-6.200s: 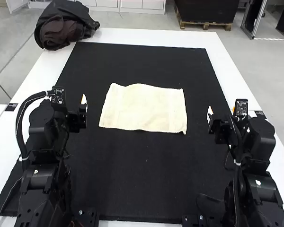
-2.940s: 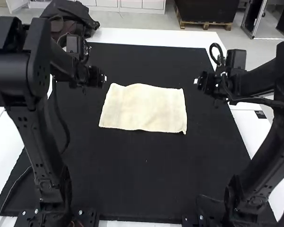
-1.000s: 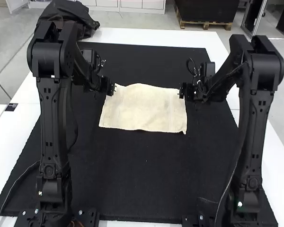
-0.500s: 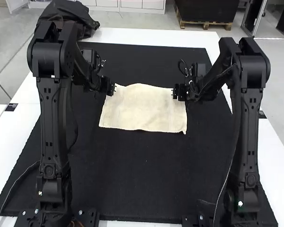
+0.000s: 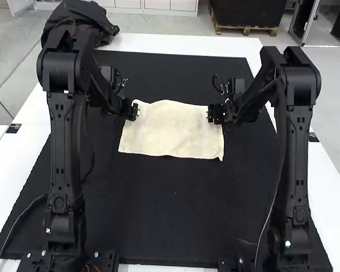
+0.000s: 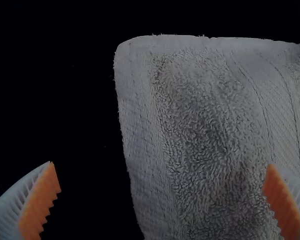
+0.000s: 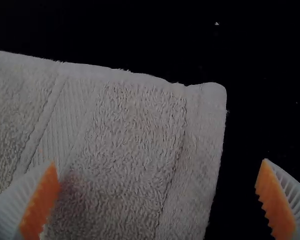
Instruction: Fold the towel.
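- One towel point(image 5: 173, 130) is spread out on the black mat point(image 5: 175, 209), about in the middle. It is a pale cream color.
- Its far edge is a bit wavy. Its near right corner pokes out a little.
- The mat lies on a white table point(image 5: 187, 46).
- The left gripper point(image 5: 137, 111) is at the towel's far left corner. The right gripper point(image 5: 208, 113) is at the far right corner.
- In the left wrist view, the left gripper point(image 6: 161, 175) is let go, with its fingers wide apart. One finger is over the mat and the other is over the towel.
- In the right wrist view, the right gripper point(image 7: 157, 172) is let go and wide apart too. It also has one finger over the towel and one over the mat.
- The fingers are white with bumpy orange pads point(image 6: 39, 205). I can't tell if they touch the towel.
- The towel looks fuzzy up close, with smoother stripes near both ends.
- A dark bundle point(image 5: 102, 22) sits at the table's far left corner.
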Tool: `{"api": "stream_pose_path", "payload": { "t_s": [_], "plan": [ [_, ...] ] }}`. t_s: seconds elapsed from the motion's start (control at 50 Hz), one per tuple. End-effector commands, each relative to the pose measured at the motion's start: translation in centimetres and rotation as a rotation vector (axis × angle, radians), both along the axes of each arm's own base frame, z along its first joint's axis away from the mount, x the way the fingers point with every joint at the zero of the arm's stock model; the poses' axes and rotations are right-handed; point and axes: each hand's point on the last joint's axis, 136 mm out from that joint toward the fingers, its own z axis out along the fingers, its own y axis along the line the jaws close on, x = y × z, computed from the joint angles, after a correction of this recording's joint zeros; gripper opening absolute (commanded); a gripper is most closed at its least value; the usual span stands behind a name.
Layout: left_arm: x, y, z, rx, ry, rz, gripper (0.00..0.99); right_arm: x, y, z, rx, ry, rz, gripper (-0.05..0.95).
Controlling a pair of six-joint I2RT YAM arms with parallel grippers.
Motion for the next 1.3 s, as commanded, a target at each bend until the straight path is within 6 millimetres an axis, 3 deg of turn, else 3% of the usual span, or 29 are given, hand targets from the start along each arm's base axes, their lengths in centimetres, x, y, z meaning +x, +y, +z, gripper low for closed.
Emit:
{"api": "stream_pose_path", "payload": {
  "t_s": [0.0,0.22,0.32,0.38,0.4,0.44,0.46,0.48,0.66,0.94,1.08,1.28],
  "plan": [
    [0.9,-0.3,0.5,0.017,-0.026,-0.015,0.952,0.3,-0.5,-0.6,-0.026,-0.004,0.003,0.91],
    [0.8,-0.4,0.0,0.041,-0.028,-0.023,0.897,0.0,-1.3,-2.0,-0.043,0.018,0.002,0.91],
    [0.7,-0.5,-0.6,0.043,-0.019,-0.024,0.772,-0.2,-1.1,-2.1,-0.049,0.020,0.007,0.86],
    [0.6,-0.6,-0.9,0.041,-0.014,-0.028,0.562,-0.2,-1.0,-2.0,-0.051,0.014,0.014,0.63],
    [0.6,-0.6,-0.9,0.040,-0.014,-0.027,0.434,-0.2,-0.9,-2.0,-0.047,0.012,0.020,0.50],
    [0.6,-0.5,-0.9,0.039,-0.019,-0.027,0.177,-0.1,-0.8,-1.9,-0.054,0.006,0.040,0.12],
    [0.6,-0.5,-0.9,0.038,-0.022,-0.028,0.048,-0.1,-0.7,-1.9,-0.056,0.001,0.048,0.02],
    [0.5,-0.6,-0.9,0.035,-0.027,-0.031,0.013,-0.1,-0.6,-1.7,-0.058,-0.005,0.056,-0.02],
    [0.7,-0.8,-0.2,0.029,-0.061,-0.043,0.023,-0.3,-0.8,-1.2,-0.073,-0.028,0.065,-0.02],
    [1.6,-0.9,3.0,0.017,-0.124,-0.049,0.021,0.8,-0.9,3.4,-0.040,-0.130,0.042,-0.02],
    [1.3,-0.4,4.3,0.016,-0.129,-0.043,0.021,1.1,-2.0,6.2,-0.022,-0.177,0.015,-0.02],
    [0.3,0.1,5.1,0.004,-0.123,-0.045,0.021,0.6,-3.6,8.8,-0.009,-0.212,-0.010,-0.02]
  ]
}}
